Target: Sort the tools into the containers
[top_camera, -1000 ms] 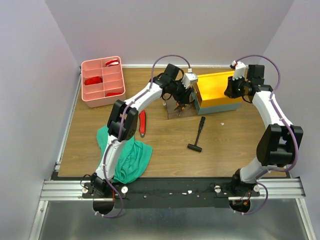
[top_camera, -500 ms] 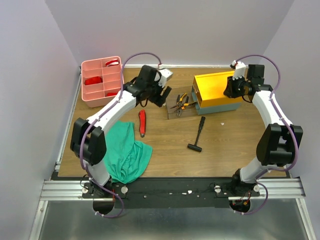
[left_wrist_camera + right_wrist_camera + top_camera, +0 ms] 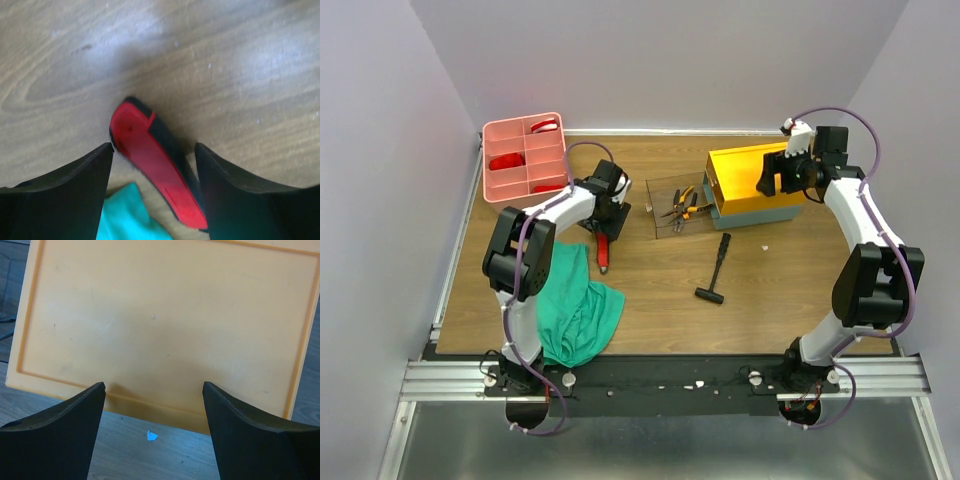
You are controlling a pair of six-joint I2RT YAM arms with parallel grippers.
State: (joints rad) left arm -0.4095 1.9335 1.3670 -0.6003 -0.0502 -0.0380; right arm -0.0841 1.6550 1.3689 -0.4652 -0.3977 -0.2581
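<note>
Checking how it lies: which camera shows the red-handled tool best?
Top external: the red-handled tool shows along most of its length, lying on the wood beside the green cloth. Left wrist shows most of the red-and-black tool, framed by the open left gripper. Right wrist shows none of it, only the yellow toolbox lid.

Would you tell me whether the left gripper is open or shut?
Open: the left gripper shows fingers wide apart, with the red tool lying between them.

table | pink tray | toolbox | hammer | red-handled tool | green cloth | clear tray
</note>
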